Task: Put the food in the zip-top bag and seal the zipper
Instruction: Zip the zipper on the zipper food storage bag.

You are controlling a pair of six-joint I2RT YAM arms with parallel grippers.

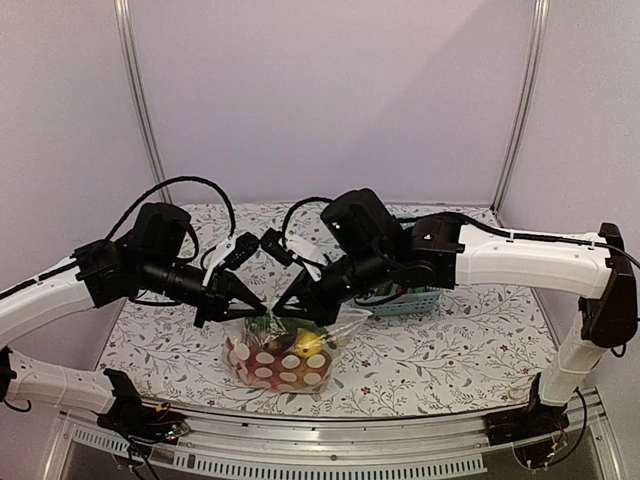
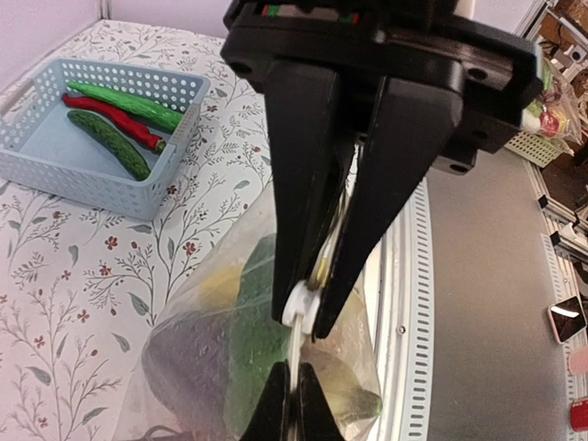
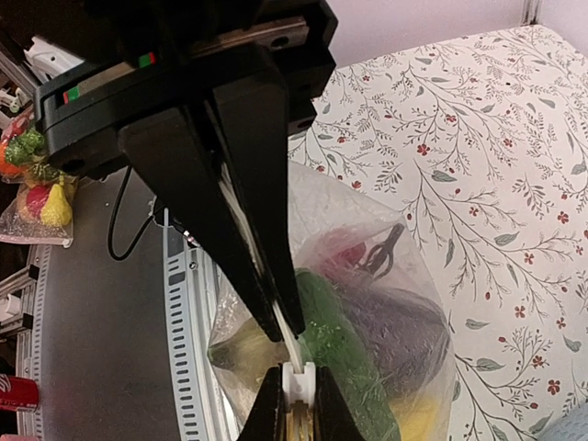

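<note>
No legible text, labels or numbers.

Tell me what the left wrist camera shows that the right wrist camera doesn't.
Left wrist only: the blue basket holding two cucumbers and a red chili. Both: a packet of spare food lying beyond the table, the zip-top bag with green and dark purple food inside, and the camera's own claw, left claw or right claw, pinched shut on the bag's mouth edge.
</note>
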